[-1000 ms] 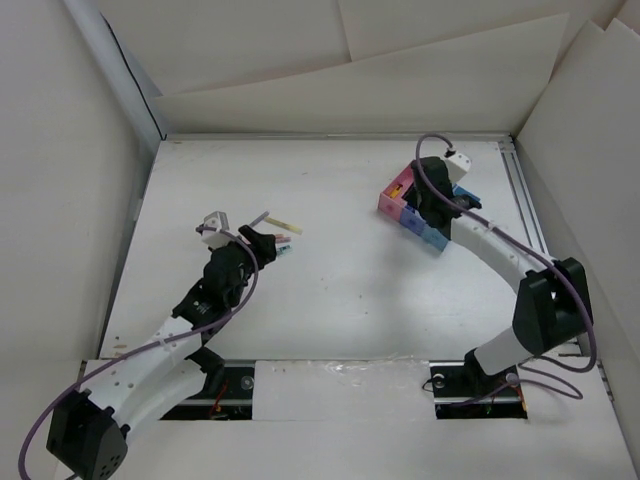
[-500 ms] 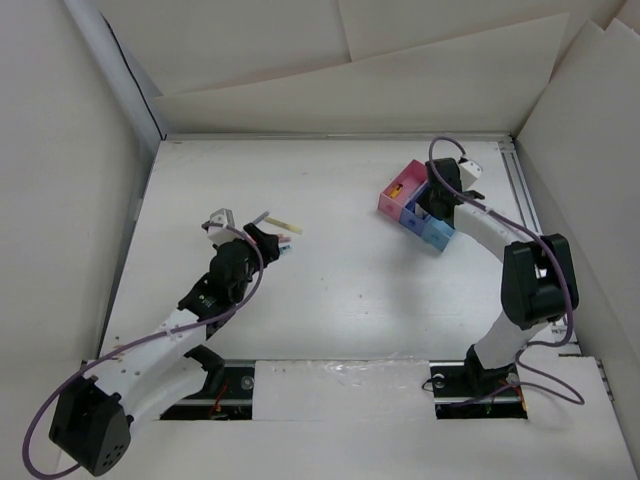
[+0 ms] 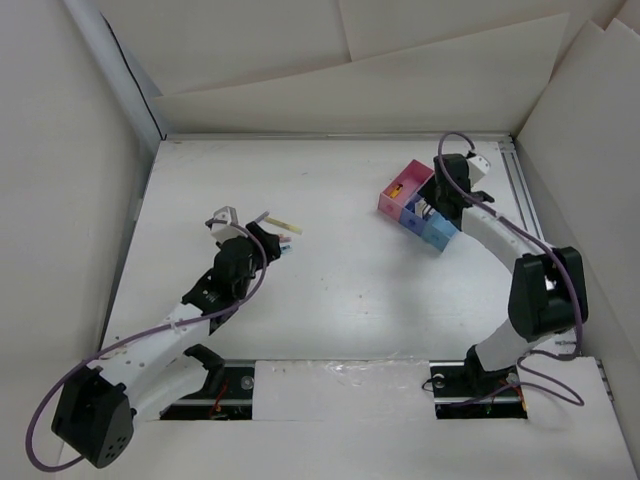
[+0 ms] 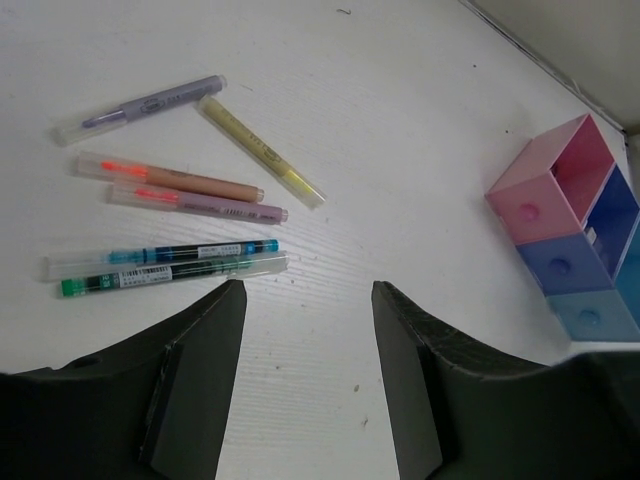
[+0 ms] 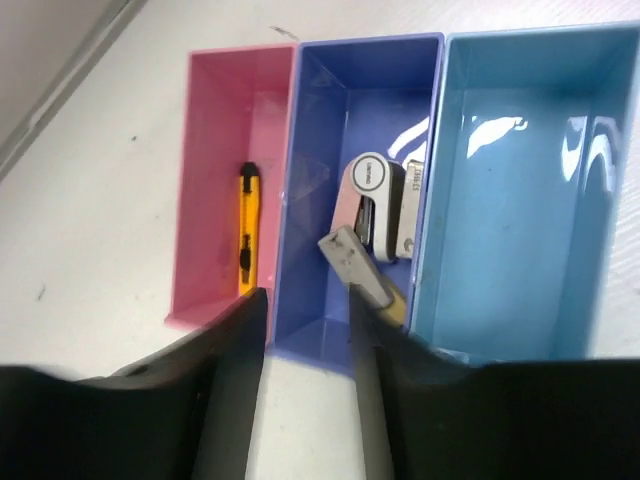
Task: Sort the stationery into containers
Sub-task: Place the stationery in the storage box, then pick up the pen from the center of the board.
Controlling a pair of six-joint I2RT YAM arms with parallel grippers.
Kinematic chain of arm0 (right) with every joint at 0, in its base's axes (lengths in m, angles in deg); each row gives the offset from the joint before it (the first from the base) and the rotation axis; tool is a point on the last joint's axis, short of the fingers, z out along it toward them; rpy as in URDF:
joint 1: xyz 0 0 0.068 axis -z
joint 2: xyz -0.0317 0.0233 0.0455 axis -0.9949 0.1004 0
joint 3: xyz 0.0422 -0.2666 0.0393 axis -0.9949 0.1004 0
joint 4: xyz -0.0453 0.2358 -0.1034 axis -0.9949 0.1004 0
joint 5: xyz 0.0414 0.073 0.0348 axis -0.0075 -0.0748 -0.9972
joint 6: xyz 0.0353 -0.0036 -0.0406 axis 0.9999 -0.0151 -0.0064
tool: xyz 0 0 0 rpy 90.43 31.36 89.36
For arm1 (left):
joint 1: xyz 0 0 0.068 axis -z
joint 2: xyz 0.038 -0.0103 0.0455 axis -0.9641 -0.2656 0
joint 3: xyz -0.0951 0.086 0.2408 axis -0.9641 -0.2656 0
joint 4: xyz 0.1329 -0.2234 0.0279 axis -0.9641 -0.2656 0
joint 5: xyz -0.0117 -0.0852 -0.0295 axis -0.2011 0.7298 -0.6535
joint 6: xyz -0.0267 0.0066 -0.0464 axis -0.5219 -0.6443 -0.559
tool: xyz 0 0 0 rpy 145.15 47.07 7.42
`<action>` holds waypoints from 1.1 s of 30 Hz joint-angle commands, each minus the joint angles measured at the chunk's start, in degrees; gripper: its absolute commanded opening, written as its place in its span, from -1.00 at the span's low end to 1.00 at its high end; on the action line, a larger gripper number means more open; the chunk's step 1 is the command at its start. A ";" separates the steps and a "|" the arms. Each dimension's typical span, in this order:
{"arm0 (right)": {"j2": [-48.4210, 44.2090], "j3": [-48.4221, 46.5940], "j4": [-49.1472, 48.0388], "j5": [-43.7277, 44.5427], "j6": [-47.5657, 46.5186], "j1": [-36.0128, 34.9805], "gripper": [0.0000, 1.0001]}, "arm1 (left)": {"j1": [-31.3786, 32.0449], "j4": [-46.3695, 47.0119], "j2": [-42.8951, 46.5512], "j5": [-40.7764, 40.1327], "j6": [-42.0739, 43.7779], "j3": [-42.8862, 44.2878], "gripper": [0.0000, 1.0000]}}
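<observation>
Several thin pens lie on the white table ahead of my left gripper (image 4: 308, 300): a grey-blue one (image 4: 140, 105), a yellow one (image 4: 262, 152), an orange one (image 4: 170, 178), a pink one (image 4: 200, 203) and two teal ones (image 4: 165, 264). The left gripper is open and empty, just short of the teal pens. The containers (image 3: 415, 208) stand at the back right. My right gripper (image 5: 305, 310) is open above the near edge of the purple-blue box (image 5: 320, 140). That box holds a white stapler (image 5: 375, 205) and a grey block (image 5: 355, 262). The pink box (image 5: 215, 150) holds a yellow-black piece (image 5: 246, 232). The light blue box (image 5: 520, 190) is empty.
The containers also show at the right of the left wrist view (image 4: 575, 240). A metal rail (image 3: 525, 200) runs along the table's right edge, close to the right arm. White walls (image 3: 350, 90) stand round the table on three sides.
My right gripper has drawn back to the right slightly, still partly covering the containers. My left gripper has crept slightly forward toward the pens.
</observation>
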 commanded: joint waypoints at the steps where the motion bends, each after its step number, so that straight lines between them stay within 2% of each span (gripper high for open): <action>1: -8.00 1.35 -3.63 -0.16 -0.75 -1.74 -0.15 | 0.18 1.13 -0.48 -0.84 0.11 3.78 -0.01; 2: -9.16 1.36 -3.63 -0.16 -0.76 -2.53 -0.55 | 0.18 0.60 -1.96 -1.37 0.11 4.58 -0.06; 5: -12.93 2.76 -4.25 -0.77 -3.03 -7.18 -0.99 | 0.18 -1.15 -4.68 -1.89 -0.42 6.51 -0.17; 10: -15.75 4.52 -4.25 -0.77 -4.97 -17.80 -1.00 | 0.18 -3.27 -9.26 -3.74 -2.35 9.85 -0.48; 16: -17.78 5.13 -1.17 1.16 -6.91 -26.08 -0.99 | 0.18 -4.41 -17.86 -3.75 -4.19 15.82 -0.64; 18: -19.36 5.66 -0.21 1.86 -7.44 -26.71 -0.99 | 0.18 -6.33 -21.20 -3.75 -4.72 18.28 -0.64; 20: -20.23 6.62 0.32 1.86 -6.83 -26.71 -0.92 | 0.18 -8.44 -27.00 -4.27 -5.25 23.02 -0.52; 22: -21.81 9.42 -2.65 0.29 -6.13 -26.71 -0.78 | -0.34 -11.08 -30.43 -5.67 -5.86 25.49 -0.38; 23: -21.82 10.49 -3.62 -0.50 -6.12 -26.71 -0.61 | -0.35 -11.70 -33.32 -5.68 -6.48 27.50 -0.28; 26: -22.44 12.34 -4.25 -2.35 -5.33 -26.71 -0.43 | -0.35 -13.46 -37.72 -7.43 -7.19 30.67 -0.22; 33: -23.84 12.96 -4.78 -3.67 -5.33 -26.71 -0.40 | -0.35 -15.57 -44.67 -7.96 -10.97 35.95 -0.22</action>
